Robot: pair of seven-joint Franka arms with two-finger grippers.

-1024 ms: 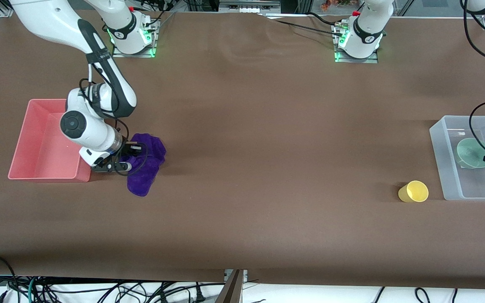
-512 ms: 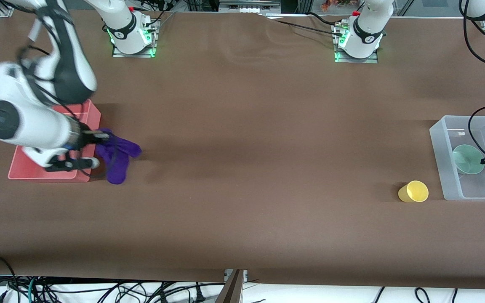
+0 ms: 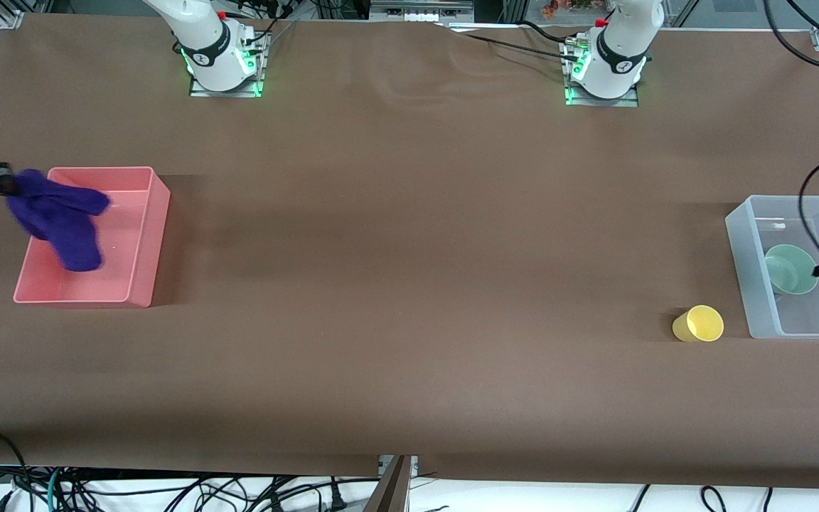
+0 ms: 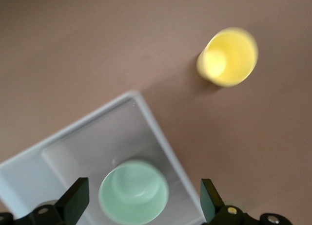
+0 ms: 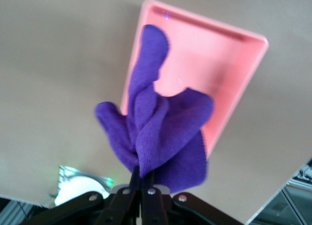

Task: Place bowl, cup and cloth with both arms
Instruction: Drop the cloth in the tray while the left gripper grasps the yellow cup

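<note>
**Cloth held above pink tray; bowl in clear bin, cup on counter**

Right hand (image 5: 140, 182): fingers pinched tight on the top fold of the purple cloth (image 3: 61, 217), held in the air over the pink tray (image 3: 141, 242) at the right arm's end of the counter (image 3: 409, 270). Cloth hanging bunched in folds, its lower lobes dangling above the tray's floor, clear of it.

Left hand (image 4: 141, 200): fingers (image 4: 75, 199) spread wide apart, gripping nothing, poised over the clear bin (image 3: 745, 267) at the left arm's end of the counter. Directly beneath the gap between the fingers, inside the bin: mint-green bowl (image 3: 790, 269), mouth up in the left wrist view, lying near the bin wall that faces the cup.

Yellow cup (image 3: 698, 323): on the bare counter just outside the bin, beside its corner nearest the front camera, standing upright, its open mouth up; not touching the bin.
</note>
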